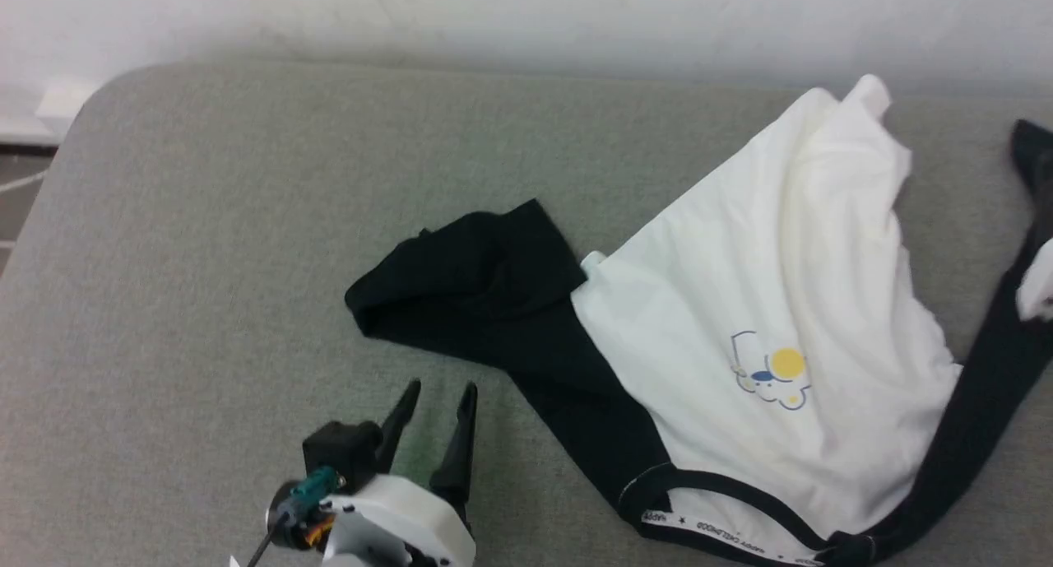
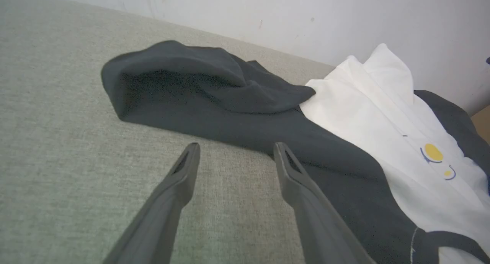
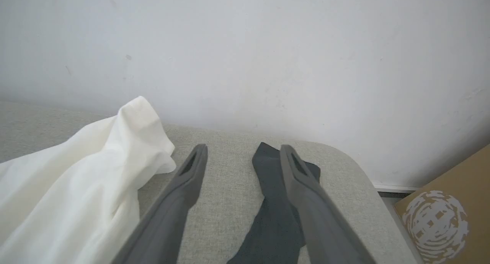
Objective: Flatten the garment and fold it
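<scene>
The garment (image 1: 781,262) lies crumpled on a grey-green padded table (image 1: 206,221), white body up, with its yellow-and-blue chest print (image 1: 777,369) showing. Its lettered black collar (image 1: 724,518) is nearest me. One black sleeve (image 1: 477,287) is bunched to the left, and the other black sleeve (image 1: 979,402) stretches along the right. My left gripper (image 1: 443,386) hovers open just short of the bunched sleeve (image 2: 199,87), holding nothing. My right gripper (image 3: 243,149) stands open over the end of the stretched sleeve (image 3: 275,210), with the white cloth (image 3: 95,160) to its left.
A pale wall (image 1: 526,16) runs along the table's far edge. The table's corners are rounded, and floor (image 1: 16,188) shows past the left one. A brown cardboard box (image 3: 444,214) stands beyond the right corner. Bare table surface (image 1: 206,345) spreads left of the garment.
</scene>
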Tool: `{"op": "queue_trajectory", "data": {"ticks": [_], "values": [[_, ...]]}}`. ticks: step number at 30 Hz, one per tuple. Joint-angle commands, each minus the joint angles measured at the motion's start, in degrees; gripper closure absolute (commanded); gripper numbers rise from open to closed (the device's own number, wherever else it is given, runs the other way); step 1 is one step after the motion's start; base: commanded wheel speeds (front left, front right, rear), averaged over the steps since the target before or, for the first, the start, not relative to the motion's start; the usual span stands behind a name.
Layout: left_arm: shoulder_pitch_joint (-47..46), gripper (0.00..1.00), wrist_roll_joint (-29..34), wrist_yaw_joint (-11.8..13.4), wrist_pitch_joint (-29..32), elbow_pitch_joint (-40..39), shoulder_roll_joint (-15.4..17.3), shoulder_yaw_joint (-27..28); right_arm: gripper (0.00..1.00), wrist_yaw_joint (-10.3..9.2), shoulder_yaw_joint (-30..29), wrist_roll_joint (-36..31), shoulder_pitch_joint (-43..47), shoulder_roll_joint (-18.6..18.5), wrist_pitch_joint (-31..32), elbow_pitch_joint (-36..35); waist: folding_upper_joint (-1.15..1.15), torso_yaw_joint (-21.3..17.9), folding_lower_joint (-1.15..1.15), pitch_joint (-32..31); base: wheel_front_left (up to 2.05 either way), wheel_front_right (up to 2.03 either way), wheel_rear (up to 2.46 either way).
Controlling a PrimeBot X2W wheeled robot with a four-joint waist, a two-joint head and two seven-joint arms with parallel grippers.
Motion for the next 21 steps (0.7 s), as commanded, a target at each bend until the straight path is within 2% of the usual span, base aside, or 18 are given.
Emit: {"op": "queue_trajectory", "data": {"ticks": [1, 8, 9, 13, 17, 21], "values": [[2.4, 0.00, -1.1, 0.1, 1.7, -0.8, -0.2, -0.2, 0.00, -0.12, 1.1, 2.6, 4.0, 2.2, -1.3, -2.2, 0.00, -5.3, 0.01, -6.6, 0.00, 0.00, 0.00], [8.8, 0.00, -3.3, 1.3, 8.5, -4.2, 0.5, -1.3, 0.00, -0.12, 3.9, 11.9, 20.8, 8.8, -2.7, -17.2, 0.00, -8.1, 0.01, -9.6, 0.00, 0.00, 0.00], [8.8, 0.00, -3.3, 1.3, 8.5, -4.2, 0.5, -1.3, 0.00, -0.12, 3.9, 11.9, 20.8, 8.8, -2.7, -17.2, 0.00, -8.1, 0.01, -9.6, 0.00, 0.00, 0.00], [10.8, 0.00, -4.4, 1.9, 12.6, -6.0, 0.8, -2.2, 0.00, -0.12, 2.9, 15.0, 30.7, 12.7, -2.2, -27.6, 0.00, -9.3, 0.01, -9.7, 0.00, 0.00, 0.00], [11.3, 0.00, -5.7, 2.4, 16.6, -7.7, 0.6, -2.8, 0.00, -0.12, 2.4, 15.3, 37.7, 15.8, -0.1, -36.9, 0.00, -10.7, 0.01, -8.7, 0.00, 0.00, 0.00], [10.6, 0.00, -7.2, 2.6, 20.1, -8.9, 0.0, -3.6, 0.00, -0.12, 1.6, 14.4, 41.0, 17.4, 2.4, -42.9, 0.00, -11.9, 0.01, -7.4, 0.00, 0.00, 0.00]]}}
